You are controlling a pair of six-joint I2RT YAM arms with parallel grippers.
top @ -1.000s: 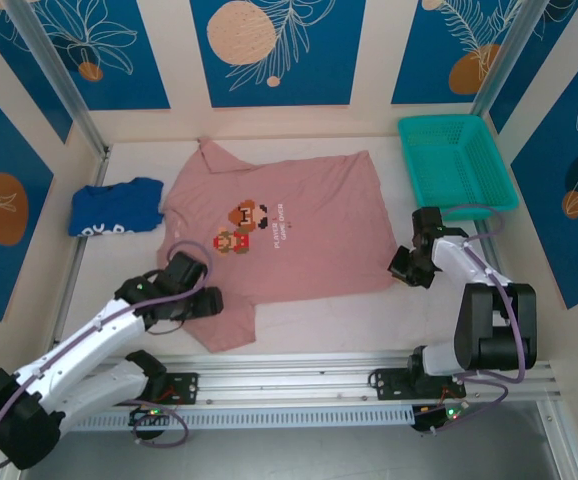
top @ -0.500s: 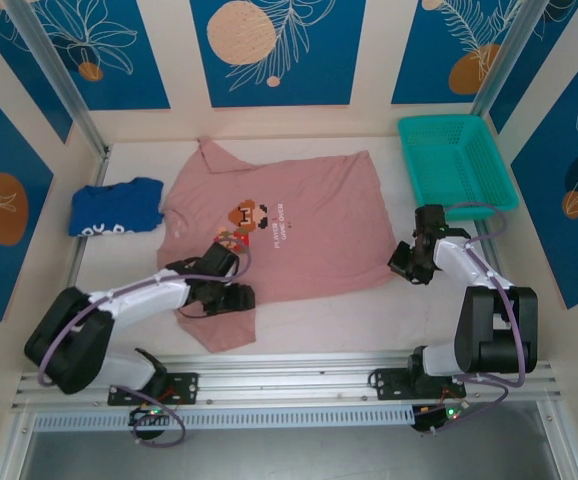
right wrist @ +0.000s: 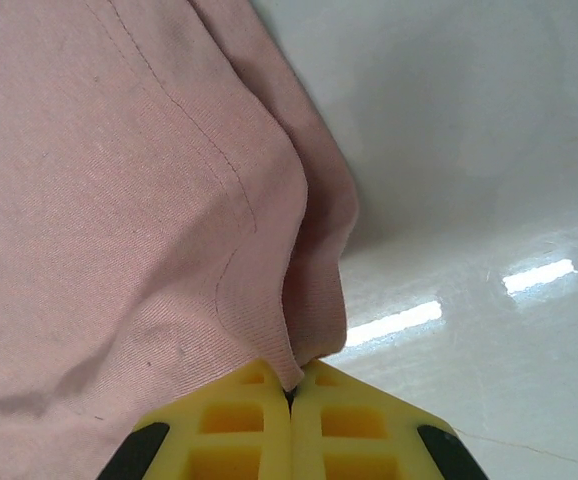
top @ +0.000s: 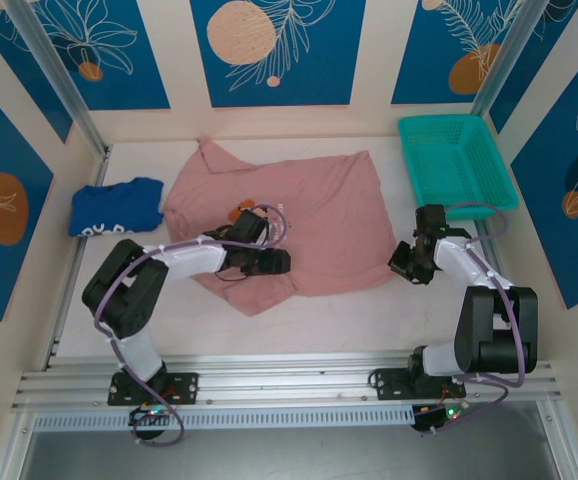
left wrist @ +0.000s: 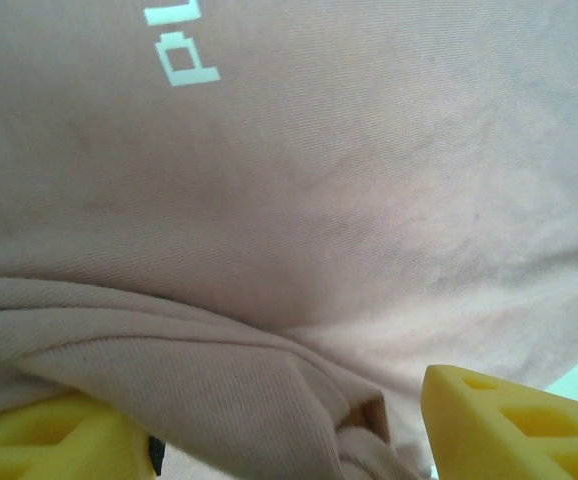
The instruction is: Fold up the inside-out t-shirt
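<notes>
The dusty-pink inside-out t-shirt [top: 329, 210] lies spread on the white table, its near-left part doubled over toward the middle. A scrap of its colourful print [top: 241, 212] peeks out by the fold. My left gripper [top: 274, 262] rests on that folded part. In the left wrist view its yellow fingers [left wrist: 509, 420] stand apart, with a bunched fold of the shirt [left wrist: 229, 390] between them, draped over the left one. My right gripper [top: 401, 268] is at the shirt's near-right edge, and the right wrist view shows that gripper [right wrist: 291, 385] shut on the hem [right wrist: 309, 340].
A royal-blue garment [top: 116, 207] lies folded at the left edge of the table. A teal basket [top: 456, 160] stands at the back right. Bare white table [top: 369, 320] runs along the near side, in front of the shirt.
My left arm has swung right and away from me, carrying the shirt's near-left corner over the middle and covering most of the print. The right arm has stayed put.
</notes>
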